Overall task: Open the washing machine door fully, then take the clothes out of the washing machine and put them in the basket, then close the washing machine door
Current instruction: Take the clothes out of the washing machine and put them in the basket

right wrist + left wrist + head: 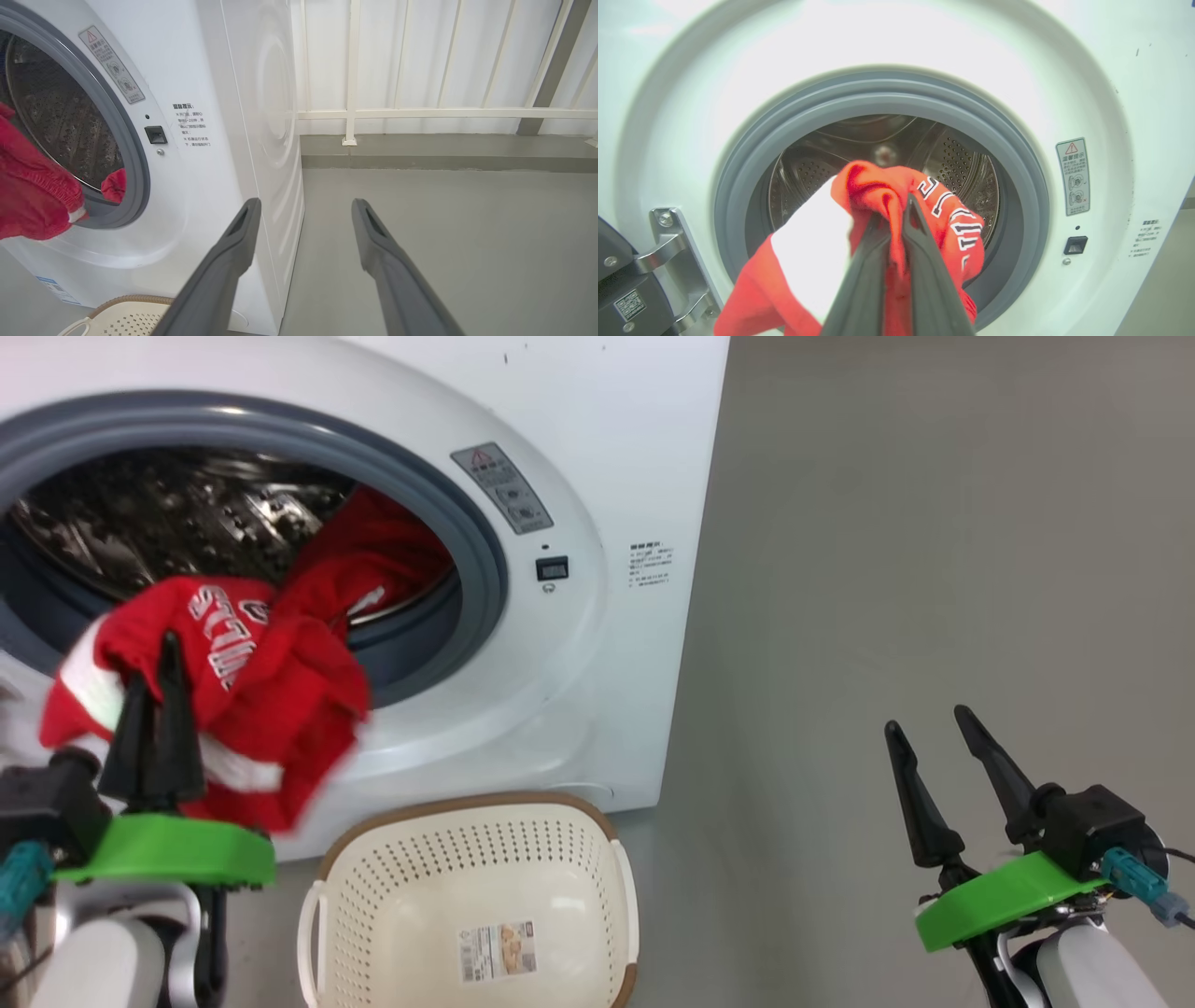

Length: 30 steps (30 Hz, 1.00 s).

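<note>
At the far left of the left wrist view, the dark edge of the washing machine door [614, 280] is seen swung clear of the opening, carried on a metal hinge [668, 249]. Low on the left of the head view, the left gripper [154, 663] is held in front of the washing machine [607, 448], its fingers pressed together on a bunch of the clothes [252, 681]. The red fabric, with white stripes and white lettering, is draped around the fingers and hangs outside the grey rubber ring [487, 560], above and to the left of the basket [467, 801]. A further red part is seen lying at the right of the drum [168, 513] mouth, against the ring. The basket is set on the floor [887, 569] just in front of the machine, below the opening, and a paper label [497, 950] is stuck on its bottom. A warning sticker [501, 487] is fixed to the right of the ring. At the lower right, the right gripper [927, 721] is held over the floor, well apart from the machine, with its fingers spread wide. Beyond it, in the right wrist view, a white railing [350, 113] is seen along the far side.
</note>
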Motion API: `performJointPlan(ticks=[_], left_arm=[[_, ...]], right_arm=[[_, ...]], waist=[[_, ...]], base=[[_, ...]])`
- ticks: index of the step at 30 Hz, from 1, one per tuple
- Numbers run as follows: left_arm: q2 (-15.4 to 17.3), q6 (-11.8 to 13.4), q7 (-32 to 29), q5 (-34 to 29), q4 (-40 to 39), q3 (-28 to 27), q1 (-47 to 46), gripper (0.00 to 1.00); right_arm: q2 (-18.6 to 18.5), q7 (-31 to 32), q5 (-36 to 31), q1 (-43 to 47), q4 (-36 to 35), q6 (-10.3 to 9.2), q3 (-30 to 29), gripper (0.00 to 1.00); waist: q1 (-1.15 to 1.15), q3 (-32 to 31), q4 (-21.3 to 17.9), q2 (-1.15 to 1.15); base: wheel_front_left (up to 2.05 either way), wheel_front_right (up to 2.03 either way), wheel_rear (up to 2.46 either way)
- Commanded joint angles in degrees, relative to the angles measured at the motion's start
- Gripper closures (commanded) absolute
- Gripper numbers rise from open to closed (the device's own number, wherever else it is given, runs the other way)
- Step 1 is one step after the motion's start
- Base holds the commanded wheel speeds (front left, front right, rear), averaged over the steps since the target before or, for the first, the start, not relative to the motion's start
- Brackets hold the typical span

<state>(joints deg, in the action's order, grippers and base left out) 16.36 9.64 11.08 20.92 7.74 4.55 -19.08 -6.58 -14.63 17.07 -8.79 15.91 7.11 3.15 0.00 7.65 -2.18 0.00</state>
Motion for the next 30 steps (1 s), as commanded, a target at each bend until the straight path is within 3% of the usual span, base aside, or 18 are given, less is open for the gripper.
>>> performJointPlan(ticks=[1,8,14,20,30], left_arm=[[1.7,0.6,-0.5,0.3,-2.9,-2.0,0.5,1.0],[0.8,1.1,-3.7,1.0,-10.7,-0.1,7.1,1.0],[-0.7,0.6,-4.8,2.0,-11.4,2.1,10.0,1.0],[-2.7,-0.8,-4.1,4.9,-7.1,2.7,10.2,1.0],[-5.7,-5.1,-2.3,9.0,8.3,4.0,6.5,1.0]], right_arm=[[-0.1,-0.4,-0.3,0.2,-1.2,0.37,1.0,0.0],[0.1,-0.4,-0.4,1.6,-1.4,0.37,0.6,0.0],[0.5,-0.4,-0.5,1.8,-1.8,0.37,0.6,0.0],[0.6,-0.4,-0.4,1.1,-2.0,0.37,0.6,0.0],[0.6,-0.4,0.0,-0.6,-2.3,0.37,0.5,0.0]], waist=[[0.0,-2.2,0.3,0.0],[0.0,-4.4,0.6,0.0],[0.0,-3.9,0.5,0.0],[0.0,-2.0,-0.2,0.0],[0.0,2.1,-1.8,0.0]], base=[[0.0,0.0,0.0],[0.0,0.0,0.0],[0.0,0.0,0.0],[0.0,0.0,0.0],[0.0,0.0,0.0]])
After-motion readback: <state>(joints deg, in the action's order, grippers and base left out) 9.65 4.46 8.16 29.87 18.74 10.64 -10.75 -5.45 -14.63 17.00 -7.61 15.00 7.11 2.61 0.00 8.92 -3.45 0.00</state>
